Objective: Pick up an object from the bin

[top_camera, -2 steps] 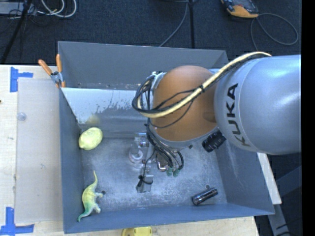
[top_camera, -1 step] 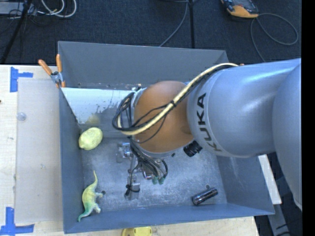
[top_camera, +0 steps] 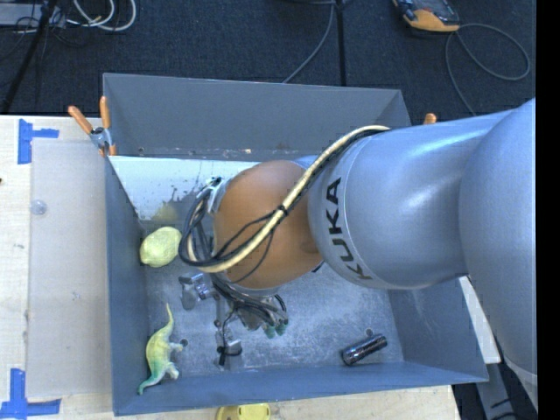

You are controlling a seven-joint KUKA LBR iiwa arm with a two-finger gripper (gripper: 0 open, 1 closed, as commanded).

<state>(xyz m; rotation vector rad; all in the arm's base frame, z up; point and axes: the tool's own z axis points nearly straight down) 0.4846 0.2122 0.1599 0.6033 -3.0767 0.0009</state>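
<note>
Looming nearest the lens, the grey KUKA arm (top_camera: 420, 208) is reaching into the grey metal bin (top_camera: 254, 112) from 3 o'clock, its orange wrist cover (top_camera: 262, 226) and a looped cable (top_camera: 229, 256) hanging over the middle of the floor. Below the cover, the gripper (top_camera: 241, 326) is hovering low above a bare patch toward 6 o'clock of the bin; the wrist is blocking much of it, so whether it is spread or pressed together cannot be told, and nothing is showing in its grasp. Three loose things are lying apart from one another: a yellow-green toy dinosaur (top_camera: 160, 355) at 8 o'clock near the left wall, a pale yellow-green lump (top_camera: 160, 247) at 10 o'clock, and a dark short cylinder (top_camera: 364, 348) at 4 o'clock. The dinosaur is lying nearest, at roughly the gripper's 8 o'clock, yet clearly beside it and not under it. The pick appears not yet made. Judging from this position, the main risk is coming down on bare metal between the things and lifting nothing. Shifting toward the dinosaur could go wrong too: a glancing touch would likely be pushing the light toy into the corner, where the walls would be crowding the approach. The cylinder looks liable to be rolling away if nudged along its side. The hanging cable could also be brushing the lump as the wrist is moving.
</note>
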